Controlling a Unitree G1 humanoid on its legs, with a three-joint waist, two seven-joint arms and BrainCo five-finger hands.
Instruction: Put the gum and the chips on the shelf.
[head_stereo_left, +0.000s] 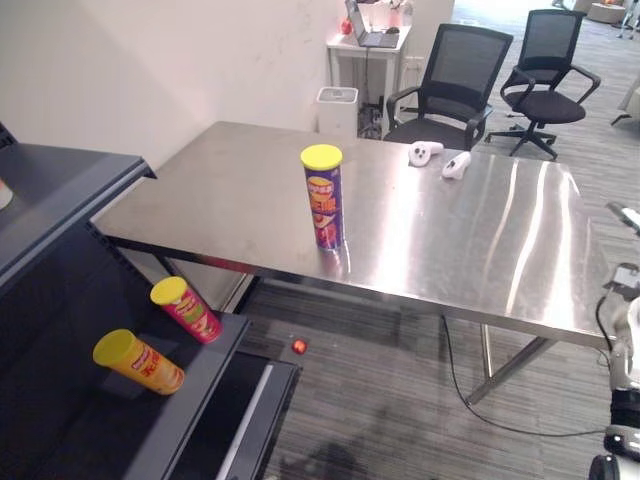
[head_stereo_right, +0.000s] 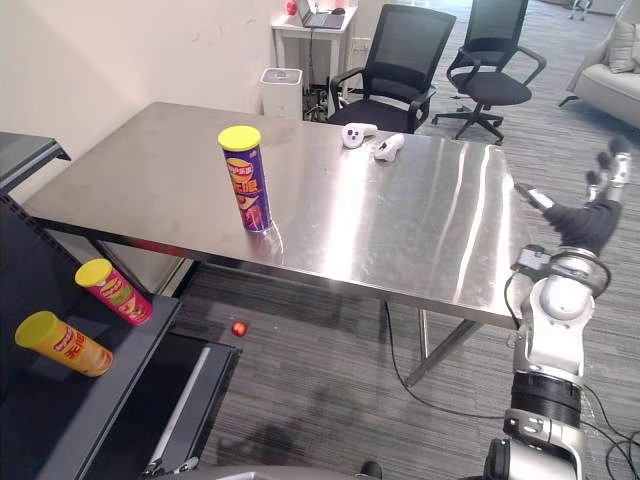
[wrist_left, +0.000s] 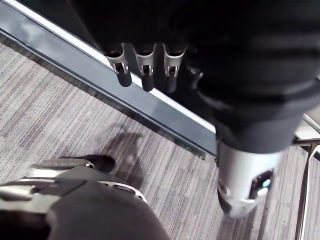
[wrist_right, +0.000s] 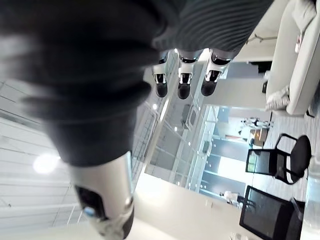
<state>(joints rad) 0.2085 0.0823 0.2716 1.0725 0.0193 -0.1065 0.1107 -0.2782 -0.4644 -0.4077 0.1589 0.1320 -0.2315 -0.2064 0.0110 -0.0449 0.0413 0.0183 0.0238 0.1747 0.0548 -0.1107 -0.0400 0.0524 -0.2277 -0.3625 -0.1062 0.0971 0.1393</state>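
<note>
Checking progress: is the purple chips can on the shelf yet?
No, the purple chips can stands upright on the steel table; a red can and a yellow can stand on the shelf.

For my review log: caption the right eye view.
Purple chips can upright on steel table; two cans standing on shelf; right hand open.

Bright even light, glare streaks on rectangular brushed-steel table (head_stereo_left: 250, 200) (strongest centre-right), round glowing white ceiling lamp (wrist_right: 46, 163).
</note>
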